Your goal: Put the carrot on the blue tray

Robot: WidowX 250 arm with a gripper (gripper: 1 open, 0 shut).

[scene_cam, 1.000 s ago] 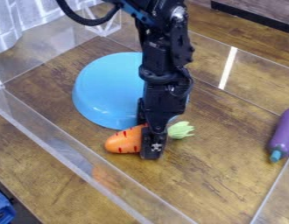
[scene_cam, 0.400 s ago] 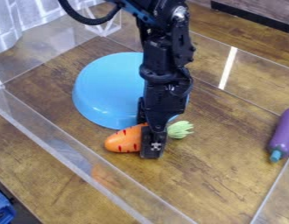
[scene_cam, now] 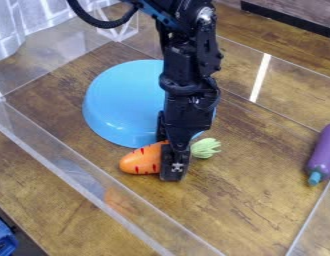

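The orange toy carrot (scene_cam: 140,159) lies on the wooden table, its light green leafy top (scene_cam: 208,148) pointing right. My gripper (scene_cam: 173,166) reaches straight down over the carrot's middle, its black fingers set around the carrot; whether they press on it is hidden by the front finger. The large round light-blue tray (scene_cam: 122,99) sits dome-like just behind and left of the carrot, partly covered by the arm.
A purple eggplant-like toy (scene_cam: 323,151) lies at the right edge. Clear plastic walls (scene_cam: 74,170) fence the work area at front, left and back. A blue object shows at the bottom left corner outside the wall.
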